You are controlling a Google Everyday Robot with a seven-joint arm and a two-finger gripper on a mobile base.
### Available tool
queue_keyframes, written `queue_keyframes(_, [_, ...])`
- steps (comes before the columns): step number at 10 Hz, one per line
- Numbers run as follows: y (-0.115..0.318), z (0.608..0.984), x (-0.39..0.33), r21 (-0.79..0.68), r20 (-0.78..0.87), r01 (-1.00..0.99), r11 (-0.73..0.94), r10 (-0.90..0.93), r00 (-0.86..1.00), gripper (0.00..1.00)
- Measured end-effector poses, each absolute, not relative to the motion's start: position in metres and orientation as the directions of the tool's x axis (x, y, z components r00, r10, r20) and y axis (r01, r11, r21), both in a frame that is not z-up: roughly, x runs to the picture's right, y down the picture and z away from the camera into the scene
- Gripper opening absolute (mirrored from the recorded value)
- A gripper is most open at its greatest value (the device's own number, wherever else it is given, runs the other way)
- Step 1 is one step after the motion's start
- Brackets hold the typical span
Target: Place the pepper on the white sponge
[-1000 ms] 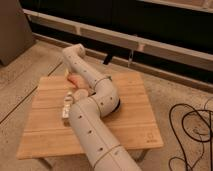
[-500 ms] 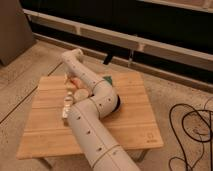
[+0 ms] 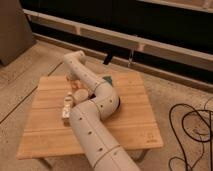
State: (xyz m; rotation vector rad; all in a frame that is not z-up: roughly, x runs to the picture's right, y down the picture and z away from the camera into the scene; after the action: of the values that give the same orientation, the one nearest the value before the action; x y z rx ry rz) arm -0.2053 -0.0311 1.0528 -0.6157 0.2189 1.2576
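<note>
The tool [image 3: 73, 79] hangs low over the far part of the bench [image 3: 132, 117]; we cannot tell whether it is spread or pinching. A reddish patch just under it looks like the pepper [image 3: 75, 84], near the white sponge [image 3: 66, 107]. We judge the pepper light, smooth and slightly soft: grip mid-length, gently

My arm [image 3: 95, 131] is off-white: fat rounded tubes dotted with small dark holes; my gripper [image 3: 72, 76] tips its far end.
</note>
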Motion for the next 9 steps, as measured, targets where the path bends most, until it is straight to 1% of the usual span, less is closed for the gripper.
queue_keyframes(1, [-0.03, 1.052, -0.205, -0.314, -0.482, -0.934, 0.172, 0.819, 0.312, 0.05])
queue_keyframes(2, [-0.03, 1.052, -0.205, -0.315, -0.482, -0.934, 0.17, 0.819, 0.312, 0.0])
queue_keyframes(5, [-0.04, 1.048, -0.21, -0.32, -0.466, -0.933, 0.163, 0.831, 0.304, 0.0])
queue_keyframes(6, [-0.057, 1.041, -0.209, -0.313, -0.443, -0.938, 0.148, 0.851, 0.283, 0.0])
queue_keyframes(7, [-0.085, 1.028, -0.202, -0.294, -0.409, -0.945, 0.141, 0.875, 0.257, 0.0])
queue_keyframes(9, [-0.117, 1.006, -0.181, -0.218, -0.391, -0.959, 0.181, 0.884, 0.256, 0.0])
